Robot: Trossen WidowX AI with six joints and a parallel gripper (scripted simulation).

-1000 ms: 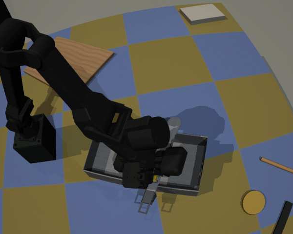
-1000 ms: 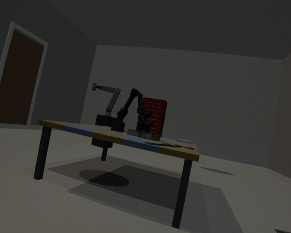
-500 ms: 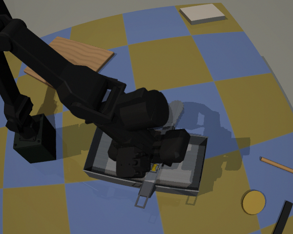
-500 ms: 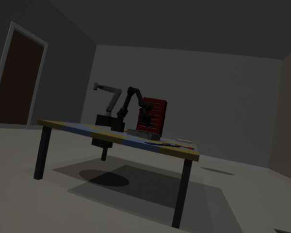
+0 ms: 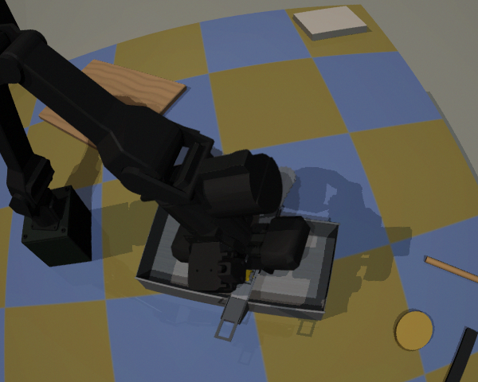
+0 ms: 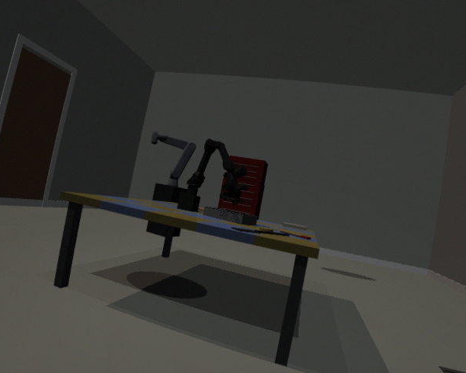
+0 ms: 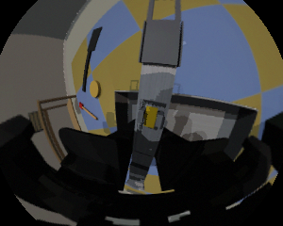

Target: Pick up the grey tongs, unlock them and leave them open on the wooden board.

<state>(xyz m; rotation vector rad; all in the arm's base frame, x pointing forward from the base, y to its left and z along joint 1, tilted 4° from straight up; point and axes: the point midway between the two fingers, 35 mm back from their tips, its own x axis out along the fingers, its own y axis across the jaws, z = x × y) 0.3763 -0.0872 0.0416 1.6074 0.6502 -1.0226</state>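
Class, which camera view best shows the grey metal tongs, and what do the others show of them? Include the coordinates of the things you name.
The wrist view: the grey metal tongs [image 5: 236,309] [image 7: 160,42] run nearly their whole length there, between the fingers. The top view shows mainly the loop end, the arm covering much; the exterior view is too small and dark.

Looks like a lab or workshop corner to me, can't pin down which. I'm based on a table [image 5: 272,99] [image 6: 168,217] with blue and ochre squares. Second arm, grey [image 6: 182,160], stands behind mine. Tall red cabinet [image 6: 247,170] with rows of pale lines, like tool drawers. Plain grey walls, pale floor, brown door [image 6: 26,124] at one side. Roasting tin [image 5: 327,267] [image 6: 229,215] [image 7: 242,134] on my table is kitchen stuff; room around it isn't.
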